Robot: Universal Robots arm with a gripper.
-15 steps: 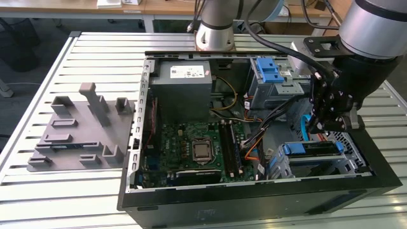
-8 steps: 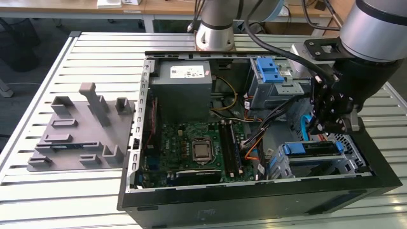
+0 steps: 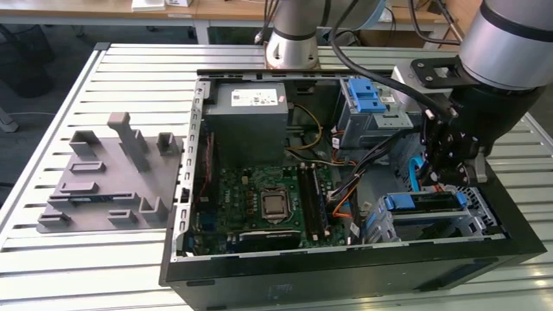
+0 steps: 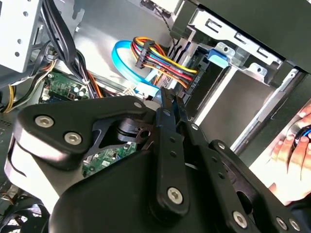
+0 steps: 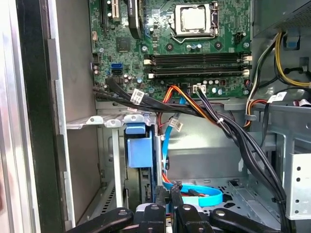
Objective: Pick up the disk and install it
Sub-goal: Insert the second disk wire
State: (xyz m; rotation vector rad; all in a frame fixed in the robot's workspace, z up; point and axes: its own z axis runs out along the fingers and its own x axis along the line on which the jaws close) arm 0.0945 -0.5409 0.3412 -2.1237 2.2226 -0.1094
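**While the pincer hangs shut, the disk sits in its cage**

Where the arm reaches down into the open computer case [image 3: 346, 275], the pincer [image 3: 442, 186] has its fingers pressed together, tips side by side in both wrist views [image 4: 169, 99] [image 5: 167, 191]. It hangs just above the disk [image 3: 423, 202], which stands on edge in the metal drive cage [image 3: 475, 217] at the case's near corner on the exterior view's right. In the first wrist view the disk's blue carrier [image 5: 138, 148] faces the camera. A thin blue cable [image 5: 204, 196] loops just beside the fingertips, and a bundle of coloured wires [image 4: 160, 60] runs close by. Farther in lies the green motherboard [image 3: 259, 201]. The case rests on a slatted metal surface [image 3: 129, 78], with a grey moulded fixture [image 3: 112, 175] well apart on the exterior view's left.
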